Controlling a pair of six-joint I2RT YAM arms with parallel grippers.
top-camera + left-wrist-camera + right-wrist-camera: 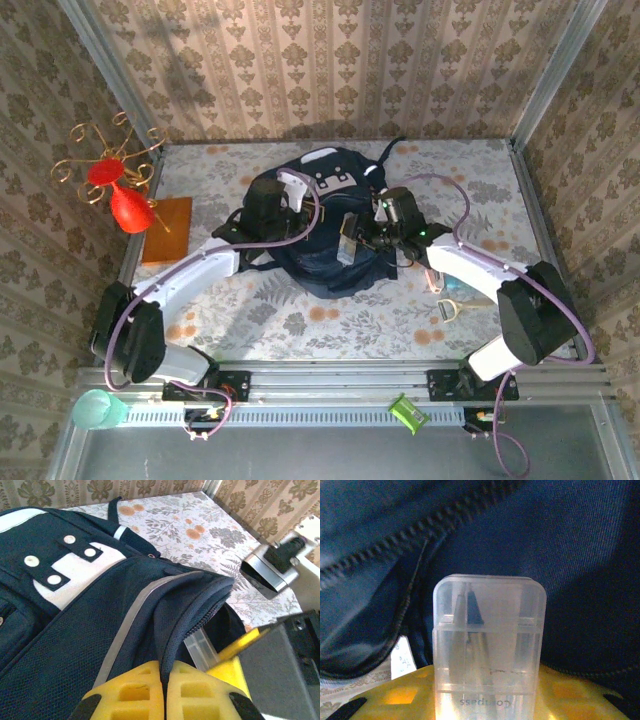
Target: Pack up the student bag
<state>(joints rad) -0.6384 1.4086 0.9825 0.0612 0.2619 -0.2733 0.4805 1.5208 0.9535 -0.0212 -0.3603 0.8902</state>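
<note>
Two claws are engaged: the left claw [165, 682] is pinched shut on the zip rim of the large dark navy fabric backpack [70, 645], which is laid mid-way on the surface [300, 325]. The clear plastic compass case [488, 640] is gripped by the right claw [487, 705] and seemingly must be pushed inside next.

Top cam is hanging high above & behind the arm bases, looking down & fwd over the whole table [300, 320] + walls [300, 60]. Left wrist cam is riding just behind the left gripper [165, 672], facing along the student bag [75, 630] twd the far right table corner, v. close. Right wrist cam is peering past the right gripper [487, 700] & a clear compass case [487, 630], almost against navy fabric. All 3 are sharing the bag's zip opening; left wrist cam is also catching that case.
</note>
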